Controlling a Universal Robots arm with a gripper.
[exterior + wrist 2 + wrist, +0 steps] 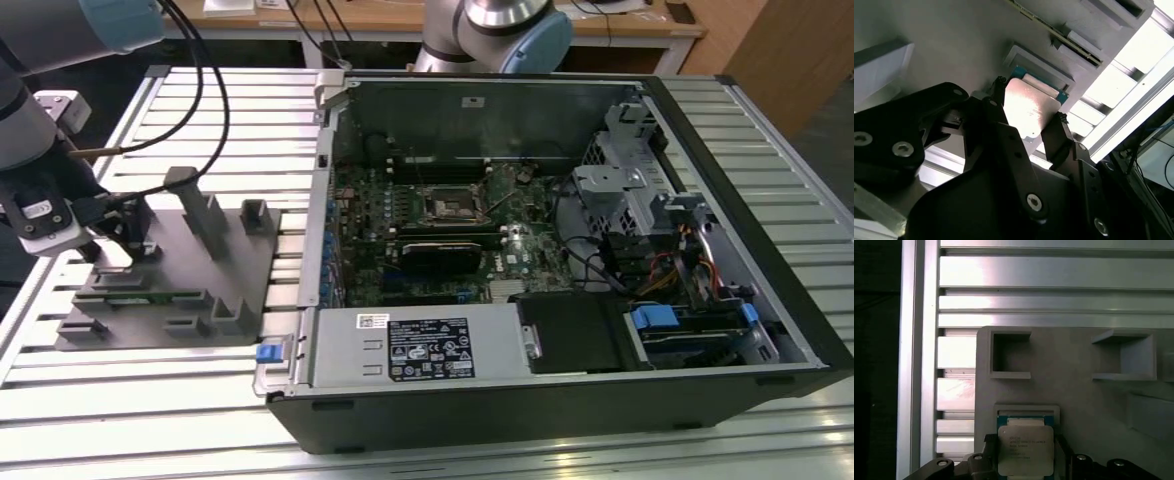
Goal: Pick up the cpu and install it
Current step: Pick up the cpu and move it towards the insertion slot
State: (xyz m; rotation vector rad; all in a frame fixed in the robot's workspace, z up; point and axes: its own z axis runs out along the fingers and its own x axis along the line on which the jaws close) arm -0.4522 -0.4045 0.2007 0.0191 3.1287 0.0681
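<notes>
In both wrist views the cpu (1025,450) (1029,107), a small square chip with a pale metal top, sits between my gripper's (1026,455) (1028,112) black fingers, which press on two opposite edges. It hangs just above a shallow framed pocket (1026,411) of the grey plastic holder (187,290). In the exterior view my gripper (123,238) is low over the holder's far-left part, at that view's left. The black square socket (447,205) lies on the motherboard inside the open computer case (747,200), far from the gripper.
Upright posts (200,210) and small blocks (254,215) rise from the holder close to the gripper. A grey metal box with a white label (414,345) fills the case's front. Drive cages and cables (641,220) crowd its right side. Everything rests on a slatted aluminium table (134,400).
</notes>
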